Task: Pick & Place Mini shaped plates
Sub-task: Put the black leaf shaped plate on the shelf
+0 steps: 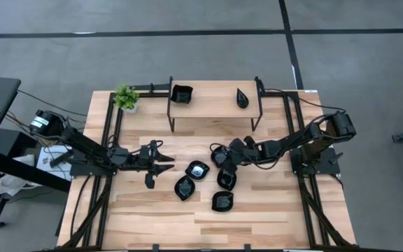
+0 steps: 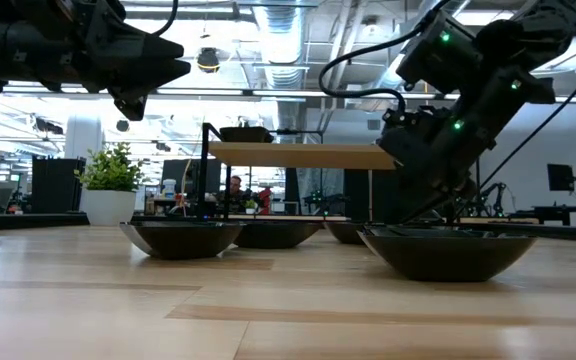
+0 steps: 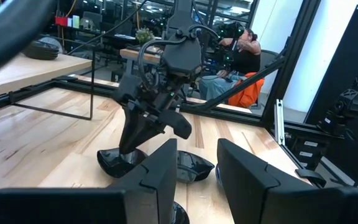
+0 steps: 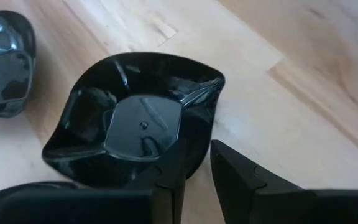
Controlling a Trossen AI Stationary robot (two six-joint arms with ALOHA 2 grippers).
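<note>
Several mini shaped plates, small glossy black dishes, lie on the wooden table: one [image 1: 197, 170], another [image 1: 185, 187] and a third [image 1: 222, 201] rest on their bases. Two more [image 1: 180, 93] [image 1: 243, 98] sit on the raised shelf [image 1: 215, 108]. My right gripper [image 4: 196, 163] slants down over a wavy-rimmed dish [image 4: 132, 121], open by a narrow gap, with one finger over the bowl and one outside the rim. My left gripper [image 3: 197, 174] hangs open left of the dishes, holding nothing. My right gripper comes at the wavy dish slanting down from the table's right. The dish's near rim [image 4: 202, 149] stands in the gap between the two fingers. The dish lies flat on the table. I cannot tell whether either finger touches it.
A small green potted plant [image 1: 125, 98] stands at the far left corner. The shelf's black legs [image 1: 171, 115] stand behind the dishes. Another dish [image 4: 2, 62] lies close beside the one under my right gripper. Bare wood lies toward the near edge [image 1: 201, 231].
</note>
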